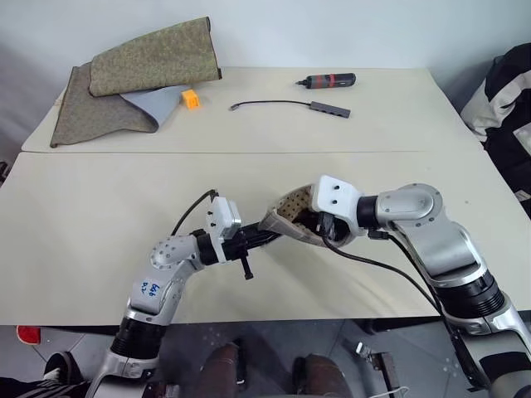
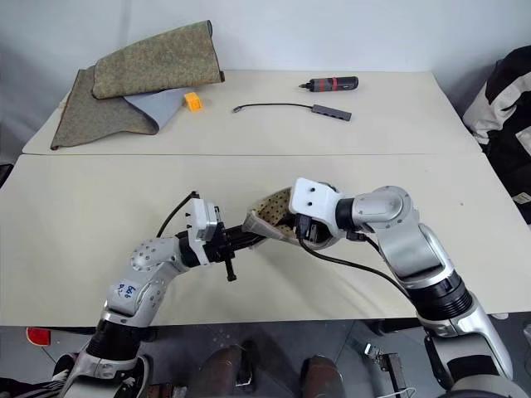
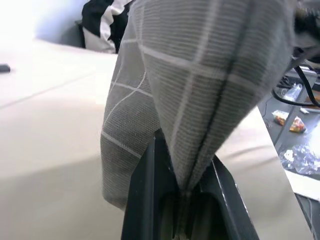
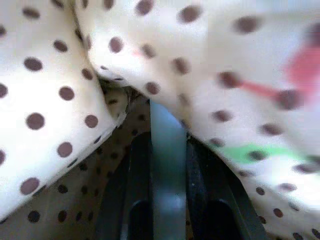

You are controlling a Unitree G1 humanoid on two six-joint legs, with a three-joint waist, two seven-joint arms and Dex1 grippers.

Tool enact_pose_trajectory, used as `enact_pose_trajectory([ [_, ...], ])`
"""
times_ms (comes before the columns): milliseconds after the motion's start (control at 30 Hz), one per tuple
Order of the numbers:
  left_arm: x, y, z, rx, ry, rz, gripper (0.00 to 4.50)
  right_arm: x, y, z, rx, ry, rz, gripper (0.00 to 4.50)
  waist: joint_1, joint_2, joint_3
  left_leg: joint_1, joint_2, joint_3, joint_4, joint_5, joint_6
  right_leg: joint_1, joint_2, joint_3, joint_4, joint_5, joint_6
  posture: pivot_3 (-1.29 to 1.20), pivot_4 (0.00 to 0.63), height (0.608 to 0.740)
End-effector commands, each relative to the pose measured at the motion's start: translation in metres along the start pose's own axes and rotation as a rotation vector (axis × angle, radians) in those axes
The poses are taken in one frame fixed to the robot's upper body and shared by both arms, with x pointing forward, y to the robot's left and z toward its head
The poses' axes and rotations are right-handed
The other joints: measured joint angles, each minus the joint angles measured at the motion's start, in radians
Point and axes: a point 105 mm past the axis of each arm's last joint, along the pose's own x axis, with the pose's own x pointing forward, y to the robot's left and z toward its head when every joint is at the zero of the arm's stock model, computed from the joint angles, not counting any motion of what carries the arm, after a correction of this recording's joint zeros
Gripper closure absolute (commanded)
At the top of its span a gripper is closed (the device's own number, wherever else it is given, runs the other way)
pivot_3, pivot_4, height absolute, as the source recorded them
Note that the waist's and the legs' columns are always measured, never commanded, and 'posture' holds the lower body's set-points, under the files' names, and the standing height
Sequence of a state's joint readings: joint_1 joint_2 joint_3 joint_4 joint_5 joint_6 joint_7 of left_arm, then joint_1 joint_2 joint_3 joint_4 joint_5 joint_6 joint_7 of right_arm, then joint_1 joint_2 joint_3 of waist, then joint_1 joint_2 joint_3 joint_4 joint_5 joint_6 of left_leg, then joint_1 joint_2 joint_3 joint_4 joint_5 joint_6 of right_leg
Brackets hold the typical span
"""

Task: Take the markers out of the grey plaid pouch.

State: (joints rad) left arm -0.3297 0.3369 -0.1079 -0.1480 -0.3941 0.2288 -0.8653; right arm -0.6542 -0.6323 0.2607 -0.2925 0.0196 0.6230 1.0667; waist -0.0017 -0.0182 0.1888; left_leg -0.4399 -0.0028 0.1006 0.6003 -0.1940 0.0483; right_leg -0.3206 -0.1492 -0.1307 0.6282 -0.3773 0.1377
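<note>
Above the near counter (image 1: pixel 99 215), the left gripper (image 1: pixel 264 236) is clamped on one end of the grey plaid pouch (image 1: pixel 292 217) (polka-dot lining exposed), while the right gripper (image 1: pixel 322 225) reaches into its open mouth, finger state indeterminate.

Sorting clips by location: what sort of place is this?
Probably a lab or office workspace: plain tables pushed together against a white wall, a USB hub with its cable, and a pen-like tool lying out.
</note>
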Motion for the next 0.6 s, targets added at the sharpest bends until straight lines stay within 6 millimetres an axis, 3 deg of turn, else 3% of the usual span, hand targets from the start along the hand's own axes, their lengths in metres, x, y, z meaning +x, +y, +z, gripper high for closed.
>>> enact_pose_trajectory([
  [33,-0.016,0.007,-0.016,-0.038,0.069,0.048,4.50,-0.022,-0.021,0.010,-0.048,-0.017,-0.113,4.01,0.000,0.000,0.000,0.000,0.000,0.000,0.000,0.000,0.000,0.000,0.000,0.000,0.000,0.000,0.000,0.00,0.150,0.740],
  [167,-0.023,0.011,-0.017,-0.011,0.091,0.060,4.50,-0.028,-0.020,0.009,-0.057,-0.019,-0.094,4.01,0.002,0.000,0.000,0.000,0.000,0.000,0.000,0.000,0.000,0.000,0.000,0.000,0.000,0.000,0.000,0.00,0.150,0.740],
  [300,-0.030,0.025,-0.009,0.017,0.068,0.108,4.50,-0.034,-0.001,-0.011,-0.111,0.094,0.026,4.01,0.005,0.000,0.000,-0.001,0.000,0.000,0.000,0.000,0.000,0.000,0.000,0.000,0.000,0.000,0.000,0.00,0.150,0.740],
  [400,-0.028,0.039,0.008,0.069,-0.016,0.164,4.50,-0.025,0.025,-0.018,-0.151,0.127,0.128,4.02,0.003,0.000,0.000,0.000,0.000,0.000,0.000,0.000,0.000,0.000,0.000,0.000,-0.001,0.000,0.000,0.00,0.150,0.740],
  [600,-0.015,0.026,0.017,0.055,-0.088,0.110,4.50,-0.005,0.023,-0.028,-0.274,0.196,0.094,4.02,-0.003,0.000,0.000,0.001,0.001,0.001,0.000,0.000,0.000,0.000,0.000,0.000,0.000,0.000,0.000,0.00,0.150,0.740],
])
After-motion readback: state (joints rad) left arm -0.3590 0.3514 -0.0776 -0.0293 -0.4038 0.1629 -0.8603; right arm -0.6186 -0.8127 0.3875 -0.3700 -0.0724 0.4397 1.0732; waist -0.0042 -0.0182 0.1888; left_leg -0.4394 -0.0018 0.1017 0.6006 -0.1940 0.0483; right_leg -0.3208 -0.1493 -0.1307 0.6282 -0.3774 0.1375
